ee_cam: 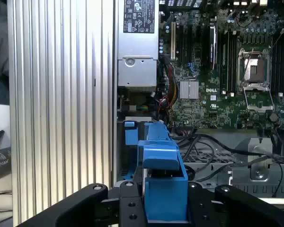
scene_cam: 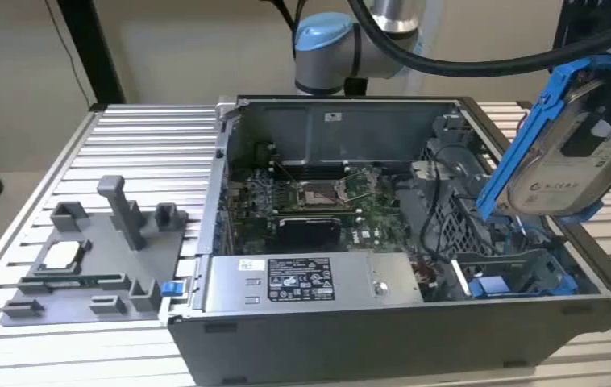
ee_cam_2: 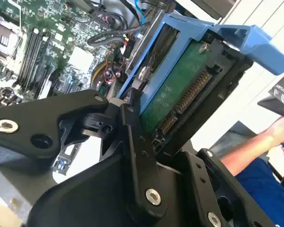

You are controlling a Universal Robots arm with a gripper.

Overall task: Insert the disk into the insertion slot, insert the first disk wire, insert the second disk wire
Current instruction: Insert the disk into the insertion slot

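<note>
the hand [ee_cam: 163, 205] is clamped on the disk [scene_cam: 559, 165], with its black fingers [ee_cam_2: 132, 113] pressed against the flat faces of the disk. the disk hangs steeply tilted, almost on edge, above the computer case [scene_cam: 392, 343] near the case's end at the exterior view's right, and is clear of the case. the insertion slot [scene_cam: 515, 274] lies inside the case just below the disk, which is not yet in it. the arm [scene_cam: 333, 40] stands behind the case on the ribbed tabletop [scene_cam: 144, 133].
</note>
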